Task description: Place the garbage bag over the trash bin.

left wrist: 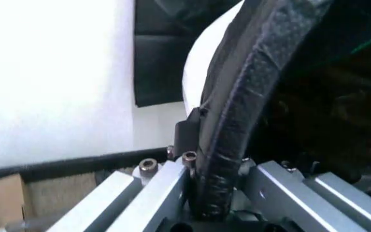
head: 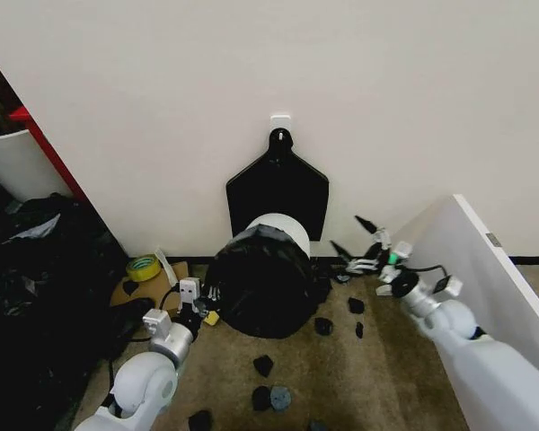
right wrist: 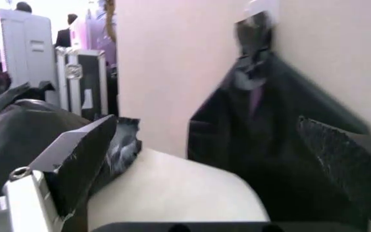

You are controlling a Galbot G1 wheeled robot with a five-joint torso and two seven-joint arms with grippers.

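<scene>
**Bag half over the bin, left pincer on its edge**

Between the two pincers, on the floor by the wall, the trash bin (head: 286, 230) wears the garbage bag (head: 256, 283) over its near side. That film looks light, limp and slippery; take it by the rolled edge. Left pincer (head: 200, 305) clamps that edge; right pincer (head: 359, 242) hangs spread, empty, just beside the rim.
</scene>
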